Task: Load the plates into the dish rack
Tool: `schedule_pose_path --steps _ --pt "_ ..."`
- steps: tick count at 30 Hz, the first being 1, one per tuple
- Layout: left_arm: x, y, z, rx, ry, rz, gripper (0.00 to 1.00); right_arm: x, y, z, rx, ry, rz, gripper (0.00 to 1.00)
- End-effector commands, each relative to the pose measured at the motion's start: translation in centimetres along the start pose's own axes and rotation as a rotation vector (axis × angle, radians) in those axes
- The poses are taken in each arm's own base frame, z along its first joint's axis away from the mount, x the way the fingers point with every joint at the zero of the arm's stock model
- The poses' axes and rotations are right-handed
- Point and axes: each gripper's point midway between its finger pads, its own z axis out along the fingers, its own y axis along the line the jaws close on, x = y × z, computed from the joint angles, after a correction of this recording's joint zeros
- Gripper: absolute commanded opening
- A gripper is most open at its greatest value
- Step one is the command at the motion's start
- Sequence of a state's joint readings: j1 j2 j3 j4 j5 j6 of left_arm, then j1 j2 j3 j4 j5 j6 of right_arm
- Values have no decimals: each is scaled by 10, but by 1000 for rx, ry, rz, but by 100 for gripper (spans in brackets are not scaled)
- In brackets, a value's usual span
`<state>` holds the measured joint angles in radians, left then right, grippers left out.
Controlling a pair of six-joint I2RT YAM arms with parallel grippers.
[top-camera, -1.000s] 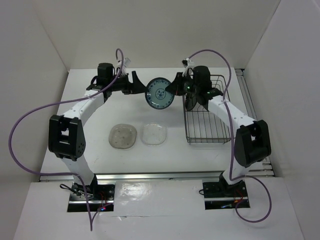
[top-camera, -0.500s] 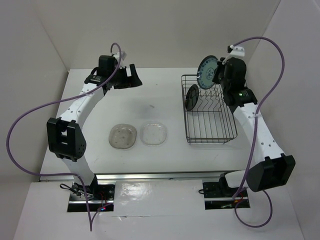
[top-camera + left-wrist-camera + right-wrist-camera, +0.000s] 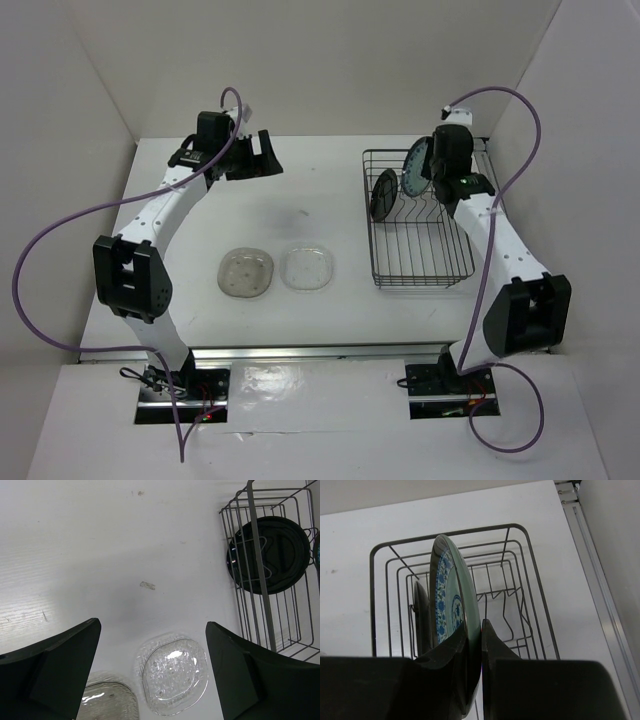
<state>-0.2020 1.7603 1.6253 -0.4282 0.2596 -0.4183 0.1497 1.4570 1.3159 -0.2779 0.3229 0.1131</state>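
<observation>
The left pincer [image 3: 152, 625] hung spread and empty above the far left of the desk [image 3: 300, 205]. It was well apart from the left glass plate [image 3: 246, 272] and the right glass plate [image 3: 307, 268], which lay flat side by side toward the near edge, not yet loaded. In the dish rack [image 3: 420, 283] on the right, the black plate [image 3: 383, 195] stood on edge among the tines at the far left corner. Just beside it, the blue-green plate [image 3: 416, 168] was upright over the rack's far end, its patterned face turned toward the black plate. The right pincer [image 3: 475, 626] was pinching it by the rim. The step in hand appeared to be slotting this second plate. Whether its edge had reached the tines could not be told. The next move would likely call for a straight descent into a slot clear of the black plate. The pincer would then need to let go gently, so the plate did not tip against its neighbour. The two glass plates would be left for afterwards.
</observation>
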Motion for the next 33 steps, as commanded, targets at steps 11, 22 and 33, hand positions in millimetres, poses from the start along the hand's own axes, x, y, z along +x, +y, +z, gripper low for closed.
schedule_pose_path --steps 11,22,33 --pt "-14 -13 -6 50 -28 30 100 22 1 30 24 22 -23 1" --pt "-15 -11 -5 42 -31 39 100 33 11 42 -14 47 -19 4" --pt "-9 -3 -4 7 -15 40 100 41 17 58 -21 60 -22 19"
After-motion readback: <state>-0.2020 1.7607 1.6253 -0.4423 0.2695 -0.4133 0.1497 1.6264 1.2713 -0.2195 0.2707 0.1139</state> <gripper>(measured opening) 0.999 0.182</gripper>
